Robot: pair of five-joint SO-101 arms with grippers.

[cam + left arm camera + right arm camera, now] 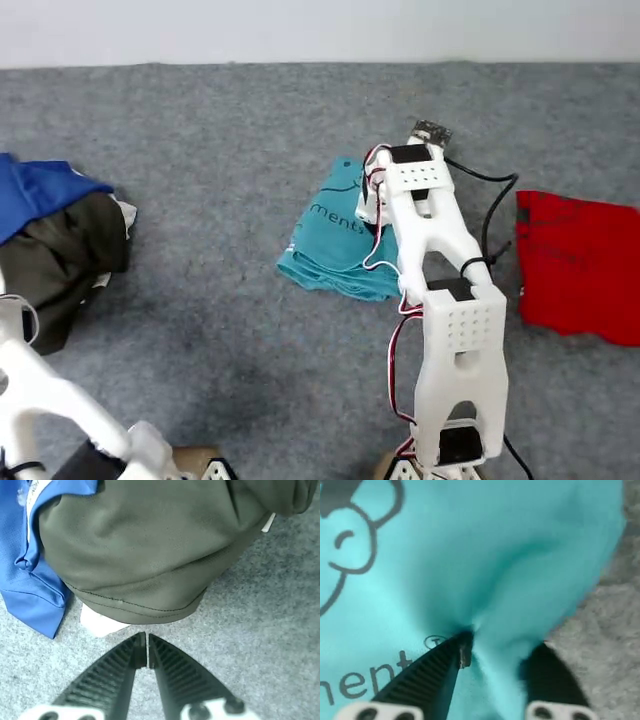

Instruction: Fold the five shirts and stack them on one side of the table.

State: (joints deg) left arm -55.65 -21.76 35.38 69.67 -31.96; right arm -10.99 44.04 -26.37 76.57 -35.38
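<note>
Fabric bunches between the fingers of the right claw (495, 652): it is pinching a fold of the teal shirt (335, 240), down on that shirt's 3 o'clock edge. The teal shirt lies in a folded heap near the middle of the grey tabletop (200, 130). Over at 3 o'clock on the tabletop, the red shirt (580, 265) lies flat, well apart from the teal one. At 9 o'clock comes the pile: the blue shirt (40, 190) on the far side, the dark olive shirt (60, 255) heaped against it, and a scrap of white cloth (100, 622) peeking out underneath. The left claw (147, 652) is pressed together, tips over bare tabletop just beside the dark olive shirt's hem.
</note>
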